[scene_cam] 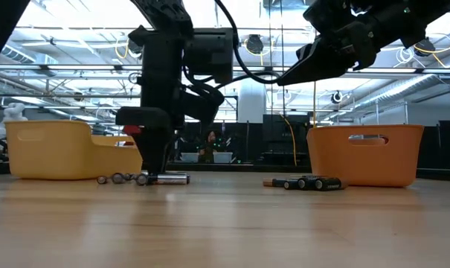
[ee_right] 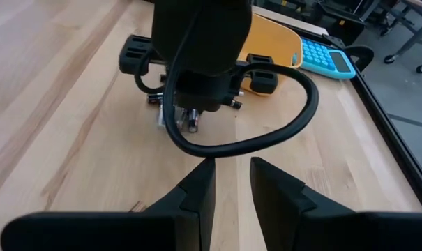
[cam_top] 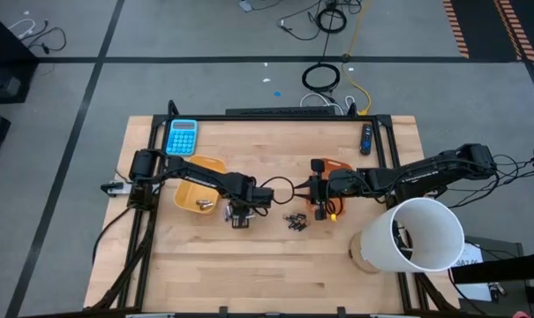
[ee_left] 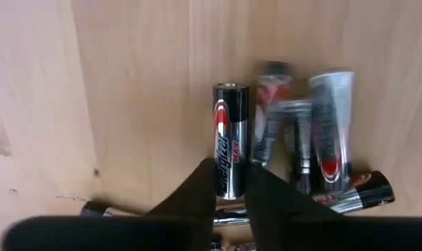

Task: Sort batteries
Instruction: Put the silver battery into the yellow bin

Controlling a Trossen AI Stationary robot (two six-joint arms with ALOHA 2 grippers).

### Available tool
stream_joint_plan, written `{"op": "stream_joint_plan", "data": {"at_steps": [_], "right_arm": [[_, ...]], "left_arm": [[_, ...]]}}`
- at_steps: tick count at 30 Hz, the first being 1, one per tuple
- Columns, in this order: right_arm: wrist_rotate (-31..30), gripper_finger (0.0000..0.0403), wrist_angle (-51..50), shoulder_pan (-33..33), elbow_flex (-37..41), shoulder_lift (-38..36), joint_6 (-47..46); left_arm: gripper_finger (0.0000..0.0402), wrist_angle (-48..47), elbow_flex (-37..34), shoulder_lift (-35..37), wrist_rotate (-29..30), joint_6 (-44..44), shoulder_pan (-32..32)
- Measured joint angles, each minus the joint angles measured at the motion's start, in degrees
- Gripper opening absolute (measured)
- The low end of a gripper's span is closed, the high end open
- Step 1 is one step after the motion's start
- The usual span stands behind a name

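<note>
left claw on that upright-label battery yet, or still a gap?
Touching. Left wrist view: left claw fingers pinch the battery on both sides, no gap.

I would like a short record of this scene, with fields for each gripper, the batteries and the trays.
left gripper: down at the table, fingers closed around one silvery battery in the pile of silvery batteries
right gripper: raised over the table beside the orange tray, holding nothing, fingers slightly apart
dark batteries: small cluster lying on the table between the two grippers
yellow tray: a few batteries already inside
other items: blue calculator, white bucket
</note>
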State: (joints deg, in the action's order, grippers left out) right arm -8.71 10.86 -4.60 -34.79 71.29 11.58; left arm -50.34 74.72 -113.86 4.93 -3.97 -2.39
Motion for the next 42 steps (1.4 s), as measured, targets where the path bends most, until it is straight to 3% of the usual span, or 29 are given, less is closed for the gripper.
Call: {"op": "stream_joint_plan", "data": {"at_steps": [8,11,19,24,29,35,42], "right_arm": [[-0.11,0.0084,0.03,0.0,0.0,0.0,0.01],[-0.28,0.0084,0.31,0.0,0.0,0.0,-0.01],[-0.26,0.0084,0.11,0.0,0.0,0.0,-0.01],[-0.19,0.0084,0.49,0.0,0.0,0.0,-0.36],[-0.01,0.0084,0.53,-0.07,0.0,-0.01,-1.42],[0.09,0.0084,0.53,-0.17,0.0,-0.01,-1.47],[0.07,0.0084,0.5,-0.17,0.0,0.0,-1.42]], "left_arm": [[0.0045,-0.02,-0.08,0.44,4.76,-1.21,0.08],[0.0045,-4.03,0.34,2.41,6.75,-1.86,0.27],[0.0045,-21.25,2.97,12.83,1.06,-14.03,0.17],[0.0079,-29.59,0.79,16.36,0.23,-21.25,-0.42],[0.0131,-35.87,-0.09,16.48,3.08,-23.26,-1.41],[0.0193,-34.57,3.15,17.0,4.48,-23.8,-3.06],[0.0199,-13.57,5.63,15.43,5.93,-22.32,-7.86]]}}
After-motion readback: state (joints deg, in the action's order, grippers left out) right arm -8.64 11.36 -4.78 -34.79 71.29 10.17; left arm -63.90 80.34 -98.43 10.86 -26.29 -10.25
